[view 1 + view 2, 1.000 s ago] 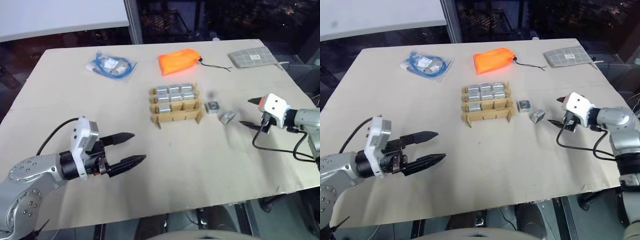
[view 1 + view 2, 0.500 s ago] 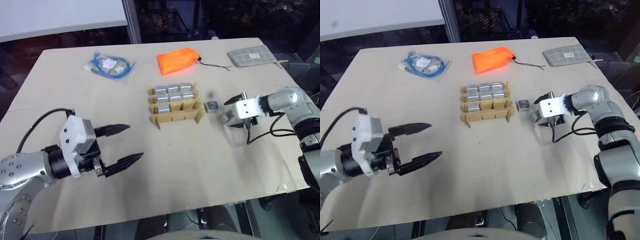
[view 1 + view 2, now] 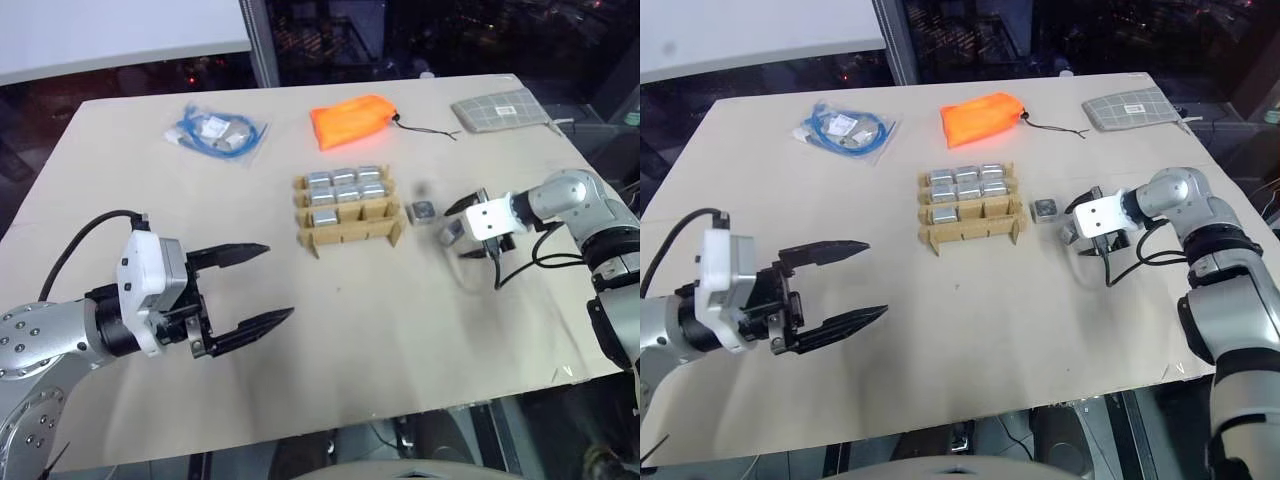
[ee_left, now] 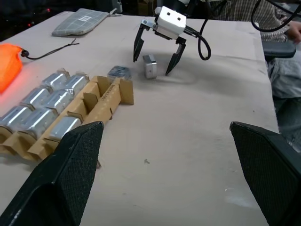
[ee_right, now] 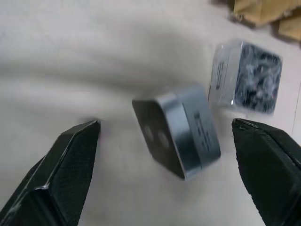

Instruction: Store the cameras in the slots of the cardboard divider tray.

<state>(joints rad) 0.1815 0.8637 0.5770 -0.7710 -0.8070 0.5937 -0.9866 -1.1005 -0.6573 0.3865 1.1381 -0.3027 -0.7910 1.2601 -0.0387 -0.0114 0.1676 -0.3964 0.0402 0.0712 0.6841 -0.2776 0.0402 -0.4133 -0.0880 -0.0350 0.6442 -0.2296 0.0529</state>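
Observation:
The cardboard divider tray [image 3: 352,232] lies mid-table, with several silver cameras [image 3: 346,186] filling its far slots. Two more cameras lie loose to its right: one flat [image 3: 424,211], the other tilted on an edge [image 5: 181,134]. My right gripper [image 4: 152,66] points down over the tilted camera [image 4: 149,66], open, one finger [image 5: 70,165] on each side of it with gaps showing. My left gripper [image 3: 278,282] hovers open and empty over the near left of the table, well away from the tray.
An orange fabric bag [image 3: 355,120], a clear bag of blue cable [image 3: 215,132] and a grey checked pouch [image 3: 505,110] lie along the far side. The right arm's black cable [image 3: 520,265] trails on the table. A person sits beyond the table's right edge [image 4: 282,70].
My right gripper swung left and tipped downward, coming to straddle the tilted loose camera. My left gripper rose slightly and rolled. The cameras and tray have not moved.

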